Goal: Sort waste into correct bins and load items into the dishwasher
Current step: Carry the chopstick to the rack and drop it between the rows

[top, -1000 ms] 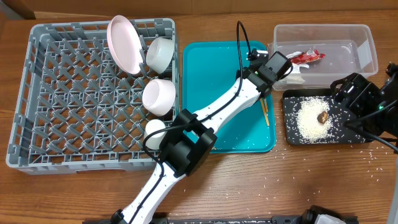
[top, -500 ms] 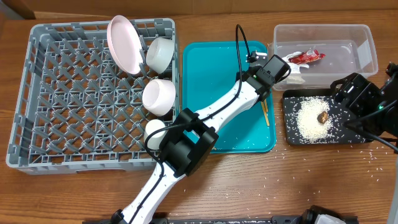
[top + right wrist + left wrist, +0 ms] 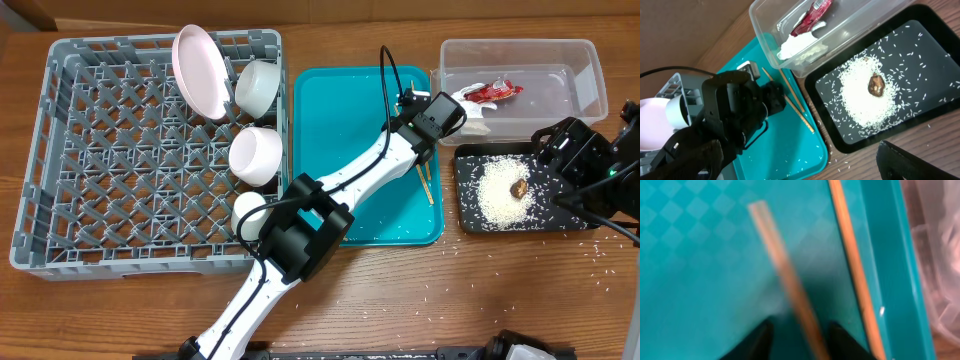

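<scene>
Two wooden chopsticks [image 3: 427, 180] lie at the right edge of the teal tray [image 3: 340, 110]. My left gripper [image 3: 430, 135] is low over them. In the left wrist view its jaws [image 3: 801, 335] stand apart with one blurred chopstick [image 3: 782, 275] between them, and the other chopstick [image 3: 855, 265] lies beside. The clear tub [image 3: 590, 75] holds the red-and-white wrapper [image 3: 492, 92] and the white paper scrap [image 3: 797, 45]. The black tray [image 3: 465, 215] holds rice [image 3: 495, 190] and the brown lump [image 3: 519, 187]. My right gripper [image 3: 565, 160] is open and empty over the black tray's right end.
The grey dish rack [image 3: 60, 150] at the left holds the plate [image 3: 197, 70], two bowls [image 3: 258, 85] [image 3: 255, 153] and the cup [image 3: 248, 213]. Loose rice grains lie on the teal tray [image 3: 790, 145] and on the table at the front right [image 3: 600, 262].
My left gripper has shifted slightly down at the teal tray's right edge, closer to the chopsticks. The right arm has not moved.
</scene>
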Controlling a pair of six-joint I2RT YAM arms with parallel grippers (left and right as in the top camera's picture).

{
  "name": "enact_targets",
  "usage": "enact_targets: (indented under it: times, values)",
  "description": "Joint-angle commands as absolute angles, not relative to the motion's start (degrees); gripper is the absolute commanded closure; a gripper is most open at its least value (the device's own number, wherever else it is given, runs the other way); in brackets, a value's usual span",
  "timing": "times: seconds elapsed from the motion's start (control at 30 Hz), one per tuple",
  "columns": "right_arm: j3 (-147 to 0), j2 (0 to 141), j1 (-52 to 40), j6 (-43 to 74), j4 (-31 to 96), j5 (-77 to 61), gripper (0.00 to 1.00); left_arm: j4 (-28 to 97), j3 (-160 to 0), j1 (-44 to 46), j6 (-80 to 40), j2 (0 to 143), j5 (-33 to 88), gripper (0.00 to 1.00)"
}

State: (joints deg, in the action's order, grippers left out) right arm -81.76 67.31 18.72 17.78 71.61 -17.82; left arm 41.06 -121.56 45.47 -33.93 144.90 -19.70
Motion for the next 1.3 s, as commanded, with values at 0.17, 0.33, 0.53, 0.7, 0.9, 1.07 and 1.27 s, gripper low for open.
enact_targets:
  times: [0.17, 0.33, 0.53, 0.7, 0.9, 1.07, 1.27]
  values:
    - [-82.5, 67.3, 18.9, 17.8, 71.5, -18.0, 0.0, 60.4, -129.4, 45.5, -33.4, 146.2, -17.8, 0.96]
    - [-82.5, 67.3, 18.9, 17.8, 71.5, -18.0, 0.0, 73.8, -143.3, 43.6, -33.1, 146.1, -18.0, 0.96]
    - [-82.5, 67.3, 18.9, 17.8, 71.5, -18.0, 0.0, 92.6, -168.7, 38.5, -31.6, 145.4, -18.2, 0.96]
    - [-82.5, 67.3, 18.9, 17.8, 71.5, -18.0, 0.0, 96.8, -179.9, 31.8, -19.7, 140.7, -8.3, 0.96]
    - [-82.5, 67.3, 18.9, 17.8, 71.5, -18.0, 0.0, 96.8, -171.3, 23.8, -17.5, 130.3, 0.1, 0.96]
    - [-82.5, 67.3, 18.9, 17.8, 71.5, -18.0, 0.0, 96.8, -146.1, 19.3, -17.5, 114.9, -6.5, 0.96]
    - [-82.5, 67.3, 18.9, 17.8, 71.5, -18.0, 0.0, 92.5, -118.0, 12.6, -14.7, 102.2, -12.6, 0.96]
